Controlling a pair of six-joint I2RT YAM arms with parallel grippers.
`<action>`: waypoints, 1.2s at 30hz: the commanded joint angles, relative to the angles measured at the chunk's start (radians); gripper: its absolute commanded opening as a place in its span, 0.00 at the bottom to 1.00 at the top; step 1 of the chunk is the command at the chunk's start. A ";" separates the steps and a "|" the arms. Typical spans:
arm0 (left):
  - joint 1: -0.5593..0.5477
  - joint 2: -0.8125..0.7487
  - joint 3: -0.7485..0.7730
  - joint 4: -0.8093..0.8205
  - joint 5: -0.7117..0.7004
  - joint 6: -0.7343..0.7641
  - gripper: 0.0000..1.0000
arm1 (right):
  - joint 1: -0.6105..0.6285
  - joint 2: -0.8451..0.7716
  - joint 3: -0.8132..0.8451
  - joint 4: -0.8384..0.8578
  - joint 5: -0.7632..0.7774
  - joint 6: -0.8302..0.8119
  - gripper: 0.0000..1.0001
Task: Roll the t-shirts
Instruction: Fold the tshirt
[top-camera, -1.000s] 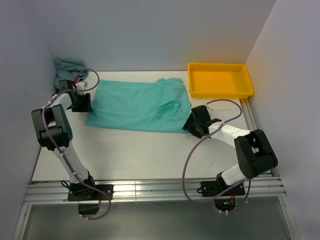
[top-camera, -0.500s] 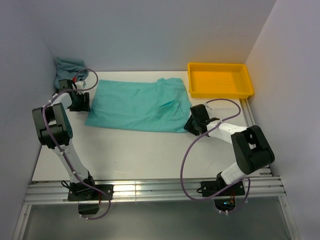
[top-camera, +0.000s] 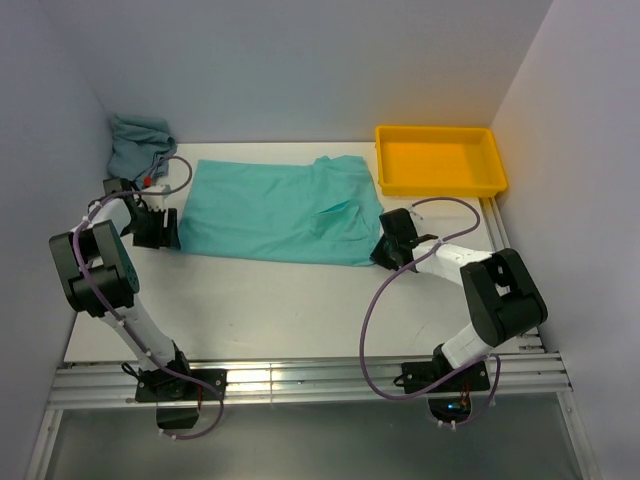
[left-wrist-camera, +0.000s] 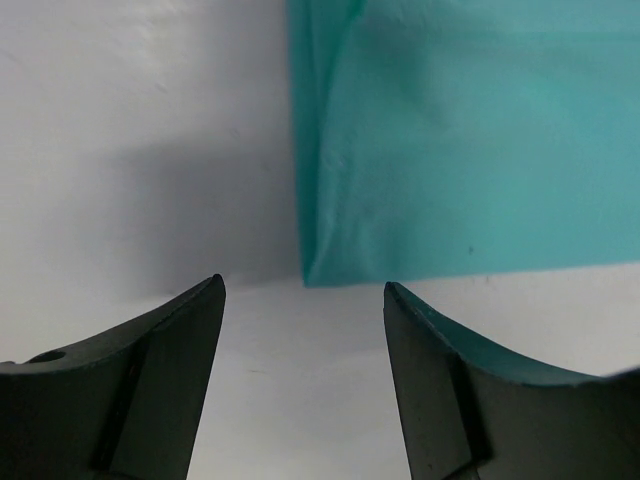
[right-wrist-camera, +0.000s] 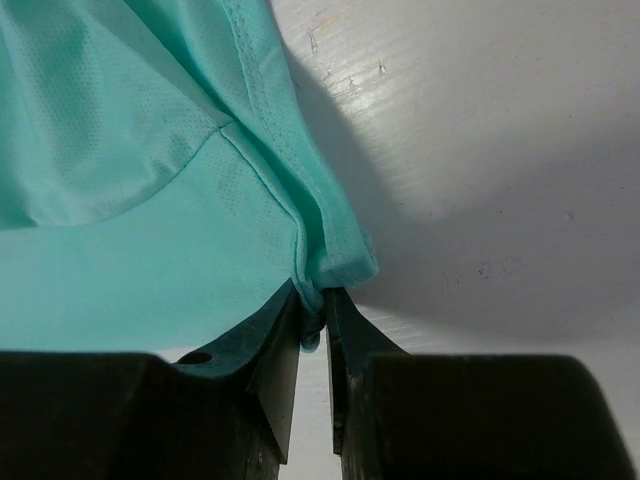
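Observation:
A bright mint-turquoise t-shirt (top-camera: 275, 210) lies spread flat across the middle of the table. My right gripper (top-camera: 383, 250) is at its near right corner, shut on a pinch of the hem (right-wrist-camera: 318, 300) of the mint t-shirt (right-wrist-camera: 130, 200). My left gripper (top-camera: 170, 230) stands open just off the shirt's near left corner (left-wrist-camera: 312, 275), its fingers (left-wrist-camera: 160, 380) resting over bare table with nothing between them. A duller grey-teal t-shirt (top-camera: 138, 140) sits crumpled in the far left corner.
A yellow plastic tray (top-camera: 440, 185) stands at the back right, next to the mint shirt's sleeve. White walls close in the left, back and right sides. A metal rail (top-camera: 300, 380) runs along the near edge.
My right gripper closed onto the shirt's near right corner. My left gripper moved toward me along the shirt's left edge to its near corner and opened a little wider.

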 joint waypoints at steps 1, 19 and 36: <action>-0.006 -0.007 -0.033 -0.041 0.043 0.055 0.70 | 0.006 0.000 0.029 -0.025 0.018 -0.008 0.21; -0.006 0.060 -0.004 0.062 0.041 -0.095 0.64 | 0.006 0.000 0.035 -0.033 0.018 -0.015 0.18; -0.008 -0.007 0.005 -0.014 0.067 -0.067 0.00 | 0.021 -0.037 0.070 -0.125 0.041 -0.036 0.12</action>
